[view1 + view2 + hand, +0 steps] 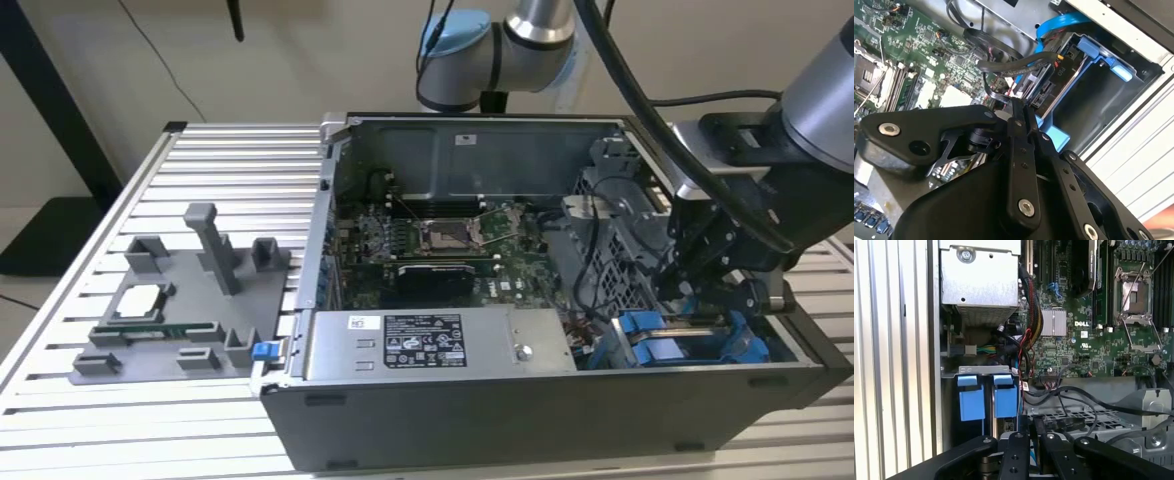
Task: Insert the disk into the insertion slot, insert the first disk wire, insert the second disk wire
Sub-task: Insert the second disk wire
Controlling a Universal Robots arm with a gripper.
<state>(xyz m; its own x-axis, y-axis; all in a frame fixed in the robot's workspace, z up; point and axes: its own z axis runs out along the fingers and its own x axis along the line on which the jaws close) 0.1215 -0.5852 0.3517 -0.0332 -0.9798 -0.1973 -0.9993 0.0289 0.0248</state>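
The disk point(1061, 82) lies in the insertion slot point(1114, 100), held by its bright blue carrier point(1054, 135). A black wire point(1019, 62) and a blue wire point(1059, 22) both run to the disk's near end. My gripper point(1016, 106) hangs right at that end with its fingers point(1017, 145) drawn together. A thin black wire touches the tips; whether it is pinched is unclear. In the first wrist view the gripper point(1032, 421) sits beside two blue tabs point(989, 397) of the slot. In the exterior view the gripper point(687, 300) reaches down into the case's corner on that view's right, over the blue slot point(694, 345).
The grey power-supply box point(427, 340) stands next to the slot. The motherboard point(427, 250) with its CPU socket point(1134, 290) fills the case floor, and loose black cables point(1079, 400) cross near the gripper. A grey fixture plate point(174, 320) rests on the slatted table.
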